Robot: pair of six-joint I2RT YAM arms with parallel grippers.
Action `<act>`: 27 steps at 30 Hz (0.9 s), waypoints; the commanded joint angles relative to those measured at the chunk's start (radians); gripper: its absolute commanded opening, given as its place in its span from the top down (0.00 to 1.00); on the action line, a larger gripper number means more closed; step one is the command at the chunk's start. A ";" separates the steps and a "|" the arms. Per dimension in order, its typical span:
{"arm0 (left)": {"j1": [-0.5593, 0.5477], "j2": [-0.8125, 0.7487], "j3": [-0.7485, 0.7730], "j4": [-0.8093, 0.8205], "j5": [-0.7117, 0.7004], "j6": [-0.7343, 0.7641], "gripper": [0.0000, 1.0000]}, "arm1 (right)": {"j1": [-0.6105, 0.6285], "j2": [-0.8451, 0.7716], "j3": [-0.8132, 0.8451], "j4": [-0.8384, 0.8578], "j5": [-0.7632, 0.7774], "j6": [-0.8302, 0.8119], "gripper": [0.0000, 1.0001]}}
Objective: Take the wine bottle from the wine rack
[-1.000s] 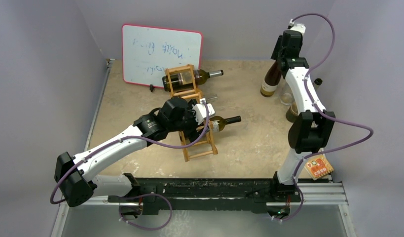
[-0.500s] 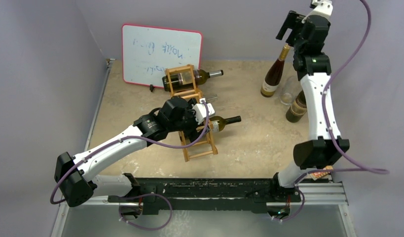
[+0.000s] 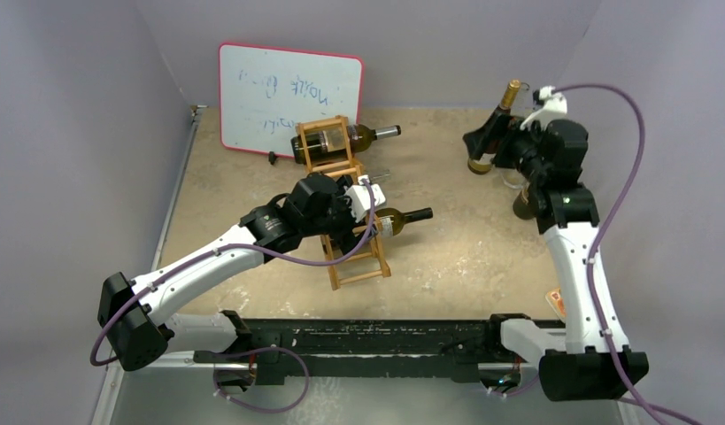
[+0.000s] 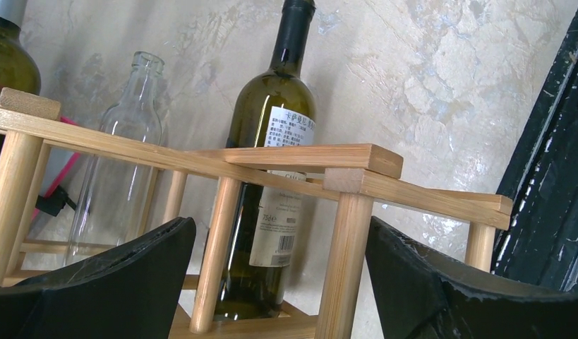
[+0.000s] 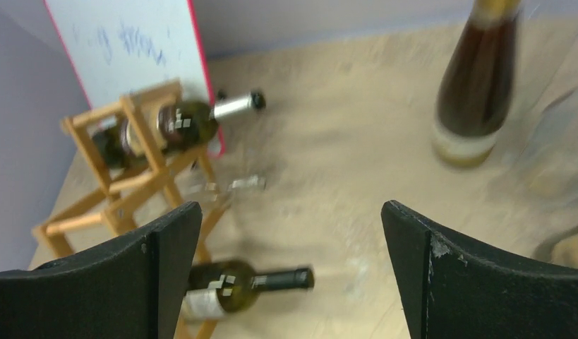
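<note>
Tan wine rack (image 4: 300, 157), green wine bottle (image 4: 272, 113) — white label (image 4: 282, 212), red-edged whiteboard (image 3: 288, 97)

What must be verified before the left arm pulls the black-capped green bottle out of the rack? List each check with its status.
1. Left tool open: ok, the jaws stand wide.
2. Left tool gripping the green bottle: not ok. Nothing is gripped, and slats of the wine rack stand between tool and bottle.
3. Right tool open and empty: ok.
4. Right arm away from the rack: ok, it is over by the standing bottle at the far right.
5. Neighbour clear of the pull: cannot tell. The clear bottle lies in the next slot.
</note>
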 commanded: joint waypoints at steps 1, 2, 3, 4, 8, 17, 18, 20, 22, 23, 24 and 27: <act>0.006 -0.016 -0.011 0.039 -0.027 -0.017 0.11 | 0.002 -0.087 -0.192 0.091 -0.157 0.117 0.00; 0.006 -0.019 -0.014 0.040 -0.035 -0.019 0.11 | 0.001 -0.102 -0.231 0.116 -0.167 0.125 0.00; 0.006 -0.022 -0.016 0.042 -0.044 -0.019 0.11 | 0.003 -0.113 -0.260 0.149 -0.163 0.149 0.00; 0.006 -0.026 -0.019 0.046 -0.050 -0.020 0.10 | 0.006 -0.119 -0.294 0.169 -0.168 0.192 0.00; 0.006 -0.028 -0.027 0.059 -0.053 -0.025 0.09 | 0.020 -0.112 -0.413 0.246 -0.142 0.382 0.00; -0.006 -0.017 -0.025 0.067 -0.052 -0.038 0.10 | 0.215 0.053 -0.511 0.347 0.027 0.734 0.00; -0.010 -0.019 -0.028 0.071 -0.056 -0.038 0.10 | 0.220 0.076 -0.518 0.352 0.030 0.763 0.00; -0.017 -0.019 -0.031 0.074 -0.066 -0.037 0.10 | 0.234 0.070 -0.538 0.353 0.087 0.812 0.00; -0.026 -0.015 -0.024 0.066 -0.069 -0.037 0.09 | 0.259 0.025 -0.552 0.326 0.210 0.843 0.00; -0.028 -0.014 -0.021 0.062 -0.069 -0.037 0.09 | 0.266 0.003 -0.564 0.323 0.256 0.849 0.00; -0.031 -0.016 -0.019 0.060 -0.069 -0.037 0.09 | 0.267 -0.014 -0.578 0.329 0.281 0.850 0.00; -0.038 -0.025 -0.023 0.063 -0.075 -0.037 0.09 | 0.268 -0.014 -0.589 0.296 0.300 0.835 0.00</act>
